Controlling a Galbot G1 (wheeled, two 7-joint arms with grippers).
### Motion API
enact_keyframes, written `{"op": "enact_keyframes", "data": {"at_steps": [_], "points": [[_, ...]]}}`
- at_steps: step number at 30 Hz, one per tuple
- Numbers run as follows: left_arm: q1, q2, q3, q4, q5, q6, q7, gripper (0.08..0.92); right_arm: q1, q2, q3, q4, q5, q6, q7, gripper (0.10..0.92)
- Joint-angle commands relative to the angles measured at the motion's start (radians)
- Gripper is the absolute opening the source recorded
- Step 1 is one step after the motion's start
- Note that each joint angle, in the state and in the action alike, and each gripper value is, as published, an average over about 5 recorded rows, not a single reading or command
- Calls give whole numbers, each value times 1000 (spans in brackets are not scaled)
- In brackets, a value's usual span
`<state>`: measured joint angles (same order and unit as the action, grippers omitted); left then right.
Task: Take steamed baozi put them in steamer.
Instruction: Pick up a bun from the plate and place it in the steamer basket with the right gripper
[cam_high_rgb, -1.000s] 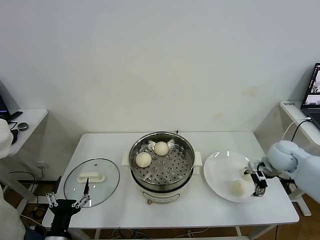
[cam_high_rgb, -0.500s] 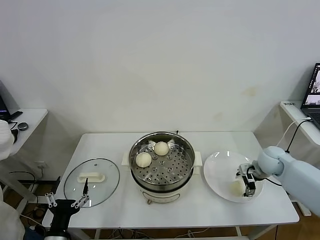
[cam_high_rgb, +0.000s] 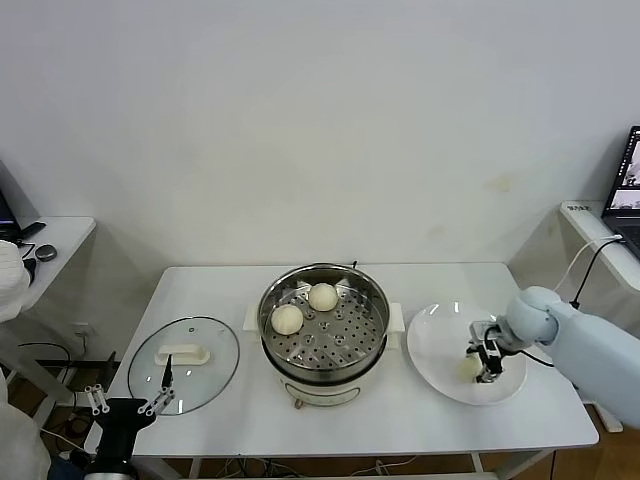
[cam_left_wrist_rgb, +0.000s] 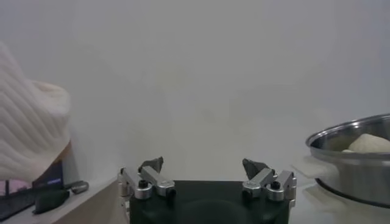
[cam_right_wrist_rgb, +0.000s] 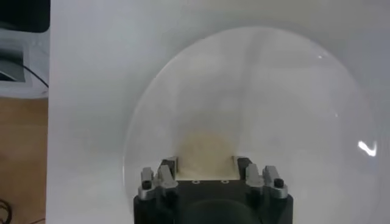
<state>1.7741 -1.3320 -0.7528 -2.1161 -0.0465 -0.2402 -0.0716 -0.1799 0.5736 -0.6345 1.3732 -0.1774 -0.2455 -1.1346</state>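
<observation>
Cream baozi (cam_right_wrist_rgb: 204, 148) between right hand (cam_right_wrist_rgb: 205, 165) fingers.

— How many round cream-white dough buns show?
— Three: two (cam_high_rgb: 322, 296) (cam_high_rgb: 287, 319) in the one shiny steel steamer pot (cam_high_rgb: 371, 338), well left of the right gripper (cam_high_rgb: 486, 363); one (cam_high_rgb: 469, 367) at that gripper on the single flat white plate (cam_high_rgb: 436, 345).
— Lids?
— One round glass lid (cam_high_rgb: 183, 363).
</observation>
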Motion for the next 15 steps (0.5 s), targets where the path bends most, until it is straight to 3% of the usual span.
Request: {"op": "enact_keyframes", "data": {"at_steps": [1,6,15], "points": [[-5,4,6,-9,-2,4,0,823,243,-49,-98,39,112,2,-71,530],[-18,9,11,-19,-6,9,1,823,526,-16,-214,36,231,19,-96,489],[-27,11,6,-24,-9,12,0,823,849,254,-427,62,453,151,-66,485]]}}
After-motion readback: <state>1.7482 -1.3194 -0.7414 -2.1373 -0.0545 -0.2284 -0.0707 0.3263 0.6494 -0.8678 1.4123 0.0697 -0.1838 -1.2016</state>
